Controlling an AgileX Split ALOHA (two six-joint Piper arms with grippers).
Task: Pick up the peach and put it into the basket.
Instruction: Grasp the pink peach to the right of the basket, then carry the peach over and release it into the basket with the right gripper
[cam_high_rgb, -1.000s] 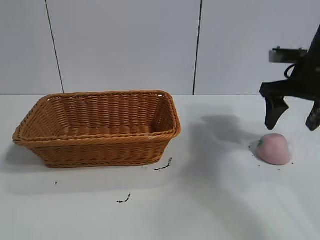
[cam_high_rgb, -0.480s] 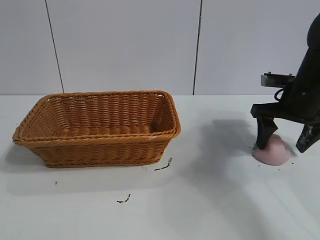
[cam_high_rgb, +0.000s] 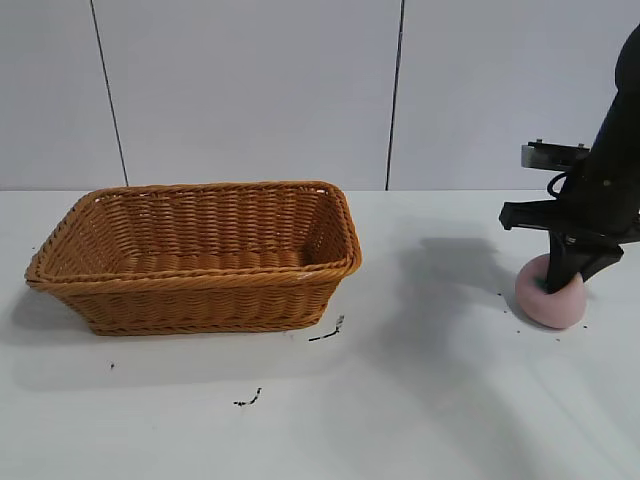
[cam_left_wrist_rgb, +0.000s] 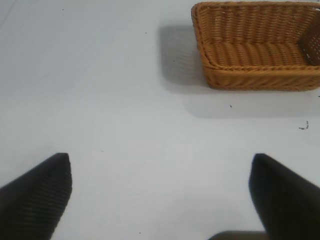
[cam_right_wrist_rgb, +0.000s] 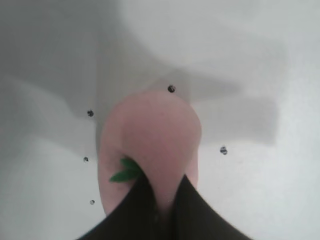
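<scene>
- We pinch the peach (cam_high_rgb: 548, 297) in our right gripper (cam_high_rgb: 563, 278), fingers pressed into it on the tabletop (cam_high_rgb: 420, 400)
- It dents, so we judge it soft and light
- Left gripper (cam_left_wrist_rgb: 160, 200) parked, fingers spread

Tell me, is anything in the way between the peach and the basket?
Nothing visible is. The right gripper is shut on the peach, and only bare table with a few dark specks lies between it and the basket.
</scene>
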